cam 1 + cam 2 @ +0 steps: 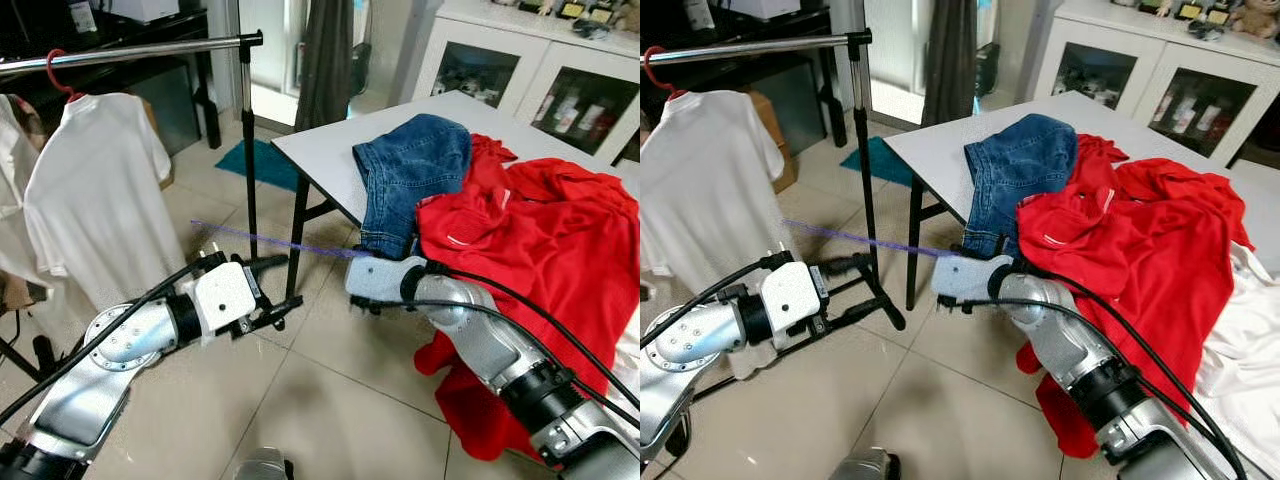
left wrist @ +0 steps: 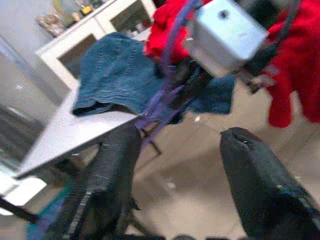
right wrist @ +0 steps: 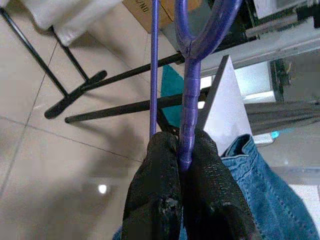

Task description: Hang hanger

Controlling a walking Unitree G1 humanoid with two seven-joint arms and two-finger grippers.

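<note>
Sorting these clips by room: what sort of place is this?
Probably a room at home used for laundry: a clothes rail holding a white shirt, a table heaped with red garments and jeans, glass-fronted cabinets.

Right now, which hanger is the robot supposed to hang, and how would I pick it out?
Start at the white table piled with red clothes and blue jeans. Just below its near edge, the right gripper is shut on a purple hanger reaching toward the clothes rail. It is thin, purple and bare, unlike the red hanger carrying a white shirt.
</note>
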